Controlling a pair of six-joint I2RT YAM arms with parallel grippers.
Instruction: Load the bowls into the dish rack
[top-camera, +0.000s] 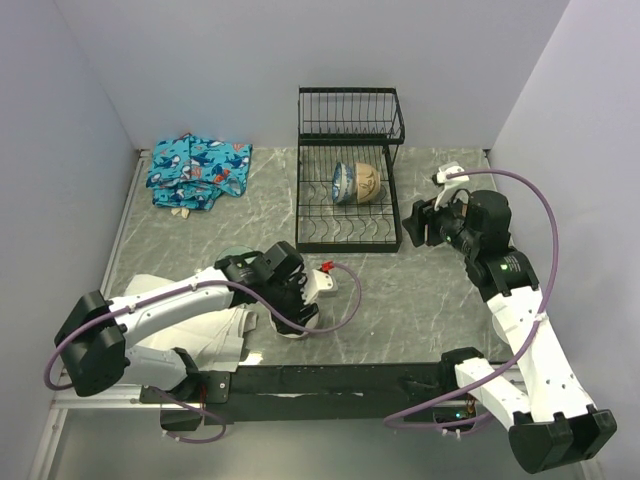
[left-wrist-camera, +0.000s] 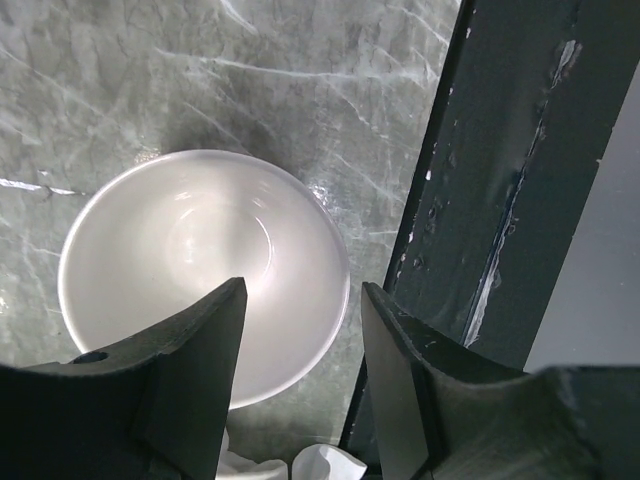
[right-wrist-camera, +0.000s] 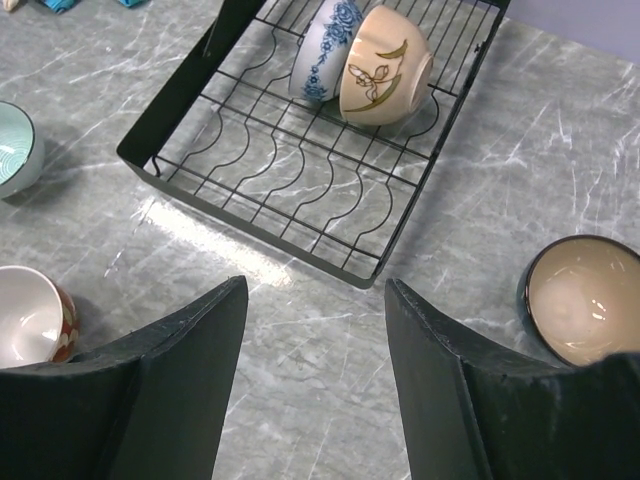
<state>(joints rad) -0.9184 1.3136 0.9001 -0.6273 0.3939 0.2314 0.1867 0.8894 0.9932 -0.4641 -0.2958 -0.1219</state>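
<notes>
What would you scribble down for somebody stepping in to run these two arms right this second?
Left pincer: open, empty, framing the rim of the white bowl by the near edge of the table.
Right pincer: open, empty, over the table beside the dish rack.
Done: blue-and-white bowl and tan bowl stand on edge, side by side, in the rack.
Left: the white bowl, plus those loose in the right wrist view: pale green bowl, red-sided bowl (maybe that same white one), dark-rimmed bowl.
</notes>
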